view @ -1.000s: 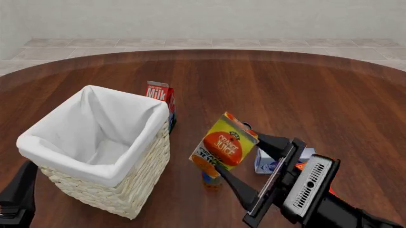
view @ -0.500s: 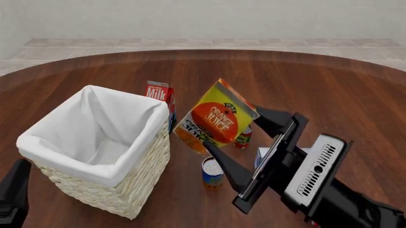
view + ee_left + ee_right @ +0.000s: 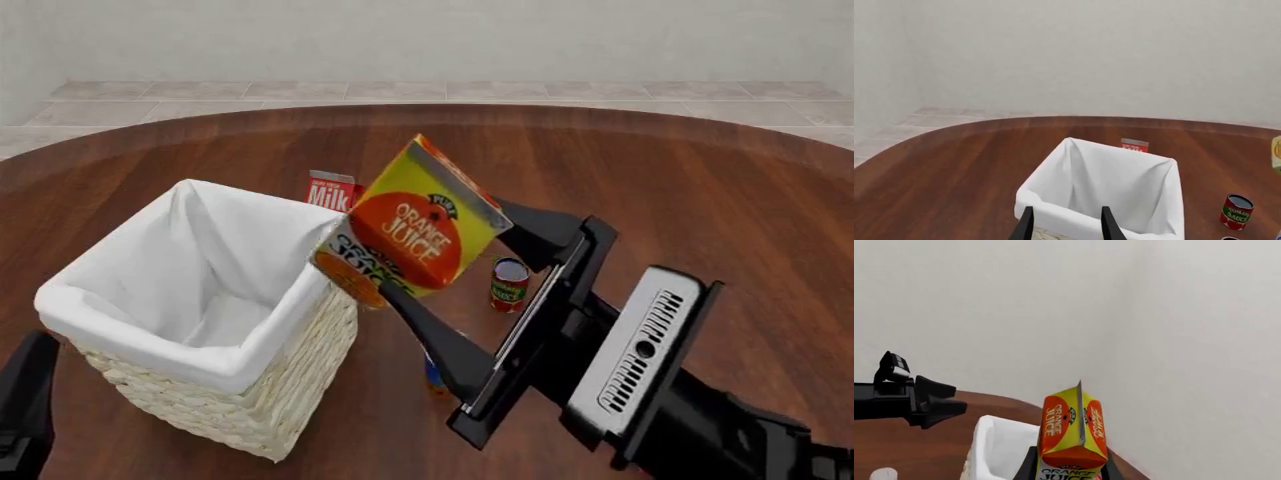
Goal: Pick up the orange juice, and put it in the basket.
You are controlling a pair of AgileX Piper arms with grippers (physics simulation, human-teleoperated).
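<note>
My right gripper point(image 3: 443, 250) is shut on the orange juice point(image 3: 411, 225), an orange and yellow-green carton. It hangs tilted in the air, just above and beside the near right rim of the basket point(image 3: 287, 310). The right wrist view shows the orange juice point(image 3: 1071, 432) between the fingers with the cloth-lined basket point(image 3: 984, 447) behind it. My left gripper point(image 3: 1066, 226) stands open and empty, just short of the basket point(image 3: 1167, 197). A sliver of the orange juice point(image 3: 1276, 155) shows at that view's edge.
A red Milk carton point(image 3: 330, 190) stands behind the basket. A tomato sauce can point(image 3: 509, 283) is to the right of the carton, and another can point(image 3: 434, 378) sits partly hidden under my right finger. The left arm point(image 3: 24, 405) is at the near left corner.
My right gripper has lifted the orange juice up and to the left, from near the table to the basket's rim. The tomato sauce can has come into fuller view.
</note>
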